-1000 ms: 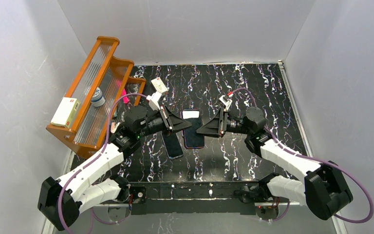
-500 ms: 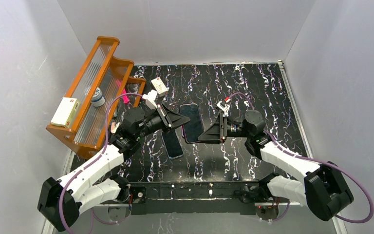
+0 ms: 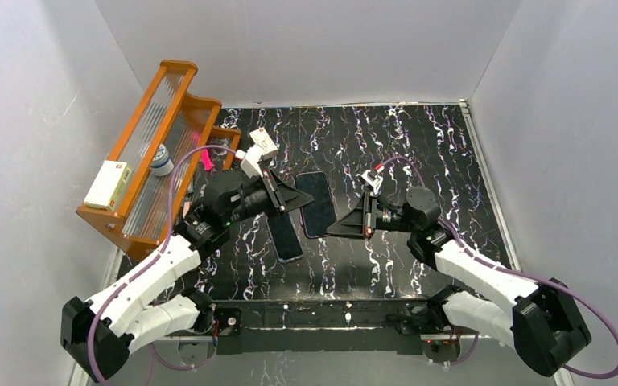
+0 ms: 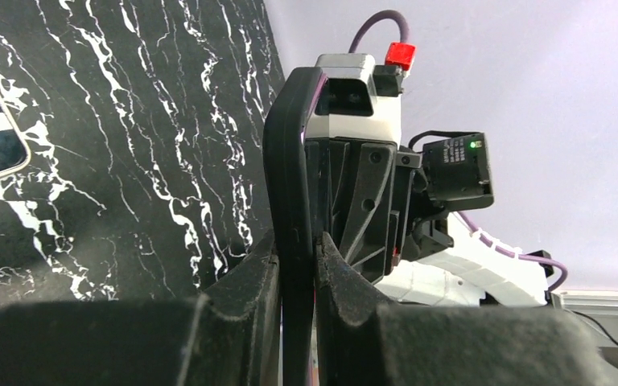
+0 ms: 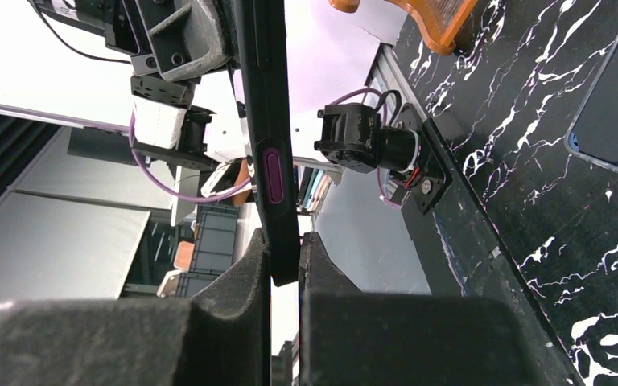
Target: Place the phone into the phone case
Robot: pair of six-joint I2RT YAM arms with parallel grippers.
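A black phone case (image 3: 315,203) with a purple side button hangs tilted above the table between both arms. My left gripper (image 3: 299,201) is shut on its left edge and my right gripper (image 3: 334,225) is shut on its lower right corner. In the left wrist view the case (image 4: 290,161) stands edge-on between my gripper (image 4: 296,241). In the right wrist view the case (image 5: 265,121) sits between my gripper (image 5: 284,241). A dark phone (image 3: 284,236) lies flat on the table below the left gripper; it also shows in the right wrist view (image 5: 611,112).
An orange wooden rack (image 3: 149,153) stands at the left, with a white box (image 3: 107,184) and a small bottle (image 3: 161,161) on it. A pink item (image 3: 207,159) lies beside it. Grey walls enclose the black marbled table (image 3: 418,145).
The case has turned, its pale band no longer showing. The right gripper has shifted down towards the near edge; the left gripper kept its height.
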